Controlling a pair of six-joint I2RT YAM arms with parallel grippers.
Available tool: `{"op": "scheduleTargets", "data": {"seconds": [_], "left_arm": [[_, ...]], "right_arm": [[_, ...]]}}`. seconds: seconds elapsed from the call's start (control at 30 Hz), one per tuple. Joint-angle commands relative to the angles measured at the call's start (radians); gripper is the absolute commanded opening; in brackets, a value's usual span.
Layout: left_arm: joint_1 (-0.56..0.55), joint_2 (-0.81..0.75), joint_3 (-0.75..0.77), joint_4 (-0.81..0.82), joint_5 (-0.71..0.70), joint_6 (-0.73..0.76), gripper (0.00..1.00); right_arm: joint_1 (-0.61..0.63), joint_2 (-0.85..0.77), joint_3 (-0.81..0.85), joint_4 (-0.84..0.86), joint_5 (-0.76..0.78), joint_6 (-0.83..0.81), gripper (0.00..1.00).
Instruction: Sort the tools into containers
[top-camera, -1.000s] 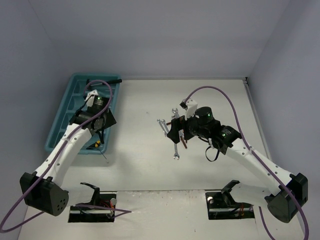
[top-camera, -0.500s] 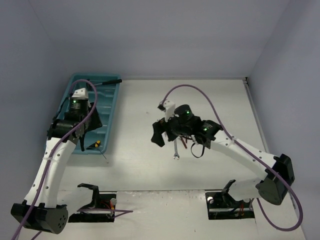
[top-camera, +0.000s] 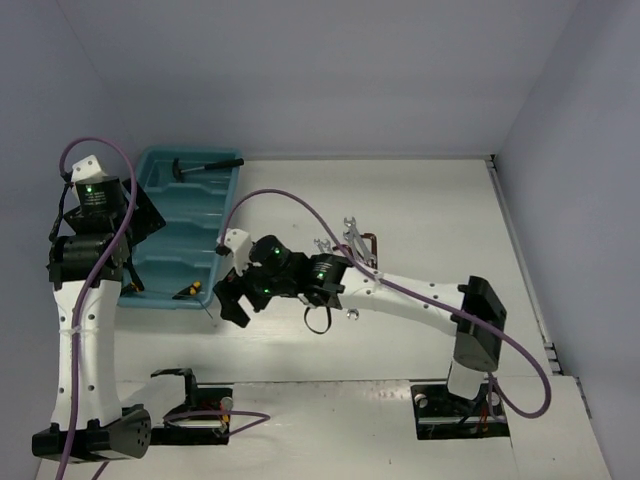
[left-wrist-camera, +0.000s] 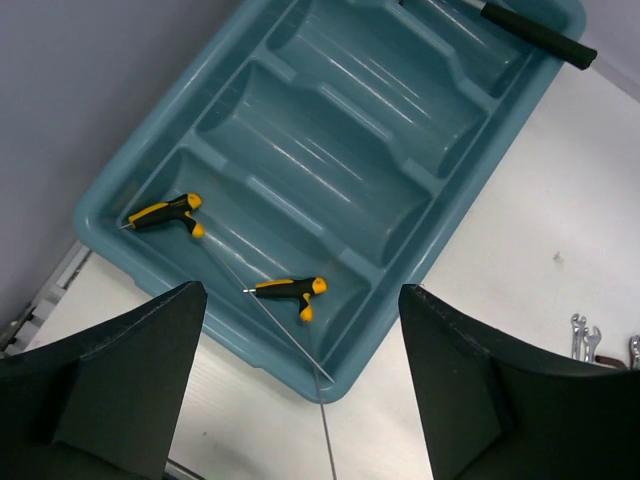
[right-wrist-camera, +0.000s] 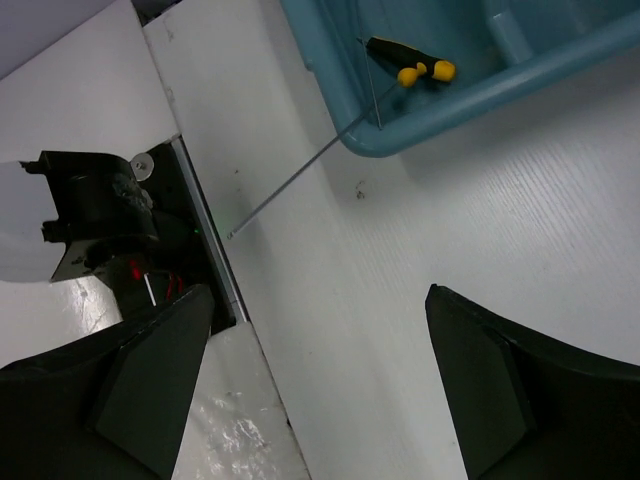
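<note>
The teal tray (top-camera: 160, 195) lies at the far left. A black-handled hammer (top-camera: 205, 166) rests across its far end. Two yellow-and-black screwdrivers (left-wrist-camera: 165, 212) (left-wrist-camera: 288, 290) lie in its near compartment; a thin shaft (left-wrist-camera: 328, 425) sticks out over the near rim. Silver wrenches (top-camera: 350, 232) and a reddish-brown tool (top-camera: 372, 245) lie mid-table. My left gripper (top-camera: 128, 284) (left-wrist-camera: 300, 400) is open and empty, high over the tray's near left edge. My right gripper (top-camera: 232, 300) (right-wrist-camera: 320, 390) is open and empty above bare table by the tray's near right corner (right-wrist-camera: 400, 130).
The left arm's base mount (right-wrist-camera: 90, 230) and a metal strip stand at the near table edge, just left of the right gripper. Another wrench end (top-camera: 350, 315) shows under the right arm. Grey walls close in the left, far and right sides.
My left arm has swung left and risen. My right arm has reached left from the wrenches to the tray's near right corner.
</note>
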Motion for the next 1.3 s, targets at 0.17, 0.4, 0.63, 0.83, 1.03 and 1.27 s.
{"op": "scheduleTargets", "data": {"seconds": [0.17,0.4,0.63,0.83,1.03,1.27], "left_arm": [[-0.011,-0.082,0.048,-0.041,-0.060,0.092,0.76],[-0.020,-0.064,0.101,-0.042,-0.066,0.124,0.76],[-0.023,-0.056,0.091,-0.038,-0.050,0.116,0.75],[-0.022,-0.060,0.076,-0.038,-0.045,0.117,0.76],[-0.022,-0.065,0.064,-0.035,-0.037,0.110,0.75],[-0.022,-0.078,0.038,-0.035,-0.020,0.103,0.75]], "right_arm": [[0.090,0.201,0.233,0.047,0.148,0.068,0.73],[0.096,0.258,0.277,0.046,0.181,0.097,0.62],[0.098,0.262,0.267,0.047,0.197,0.102,0.37],[0.099,0.269,0.272,0.051,0.190,0.095,0.17],[0.097,0.281,0.268,0.061,0.183,0.074,0.00],[0.078,0.317,0.251,0.146,0.142,0.030,0.00]]}}
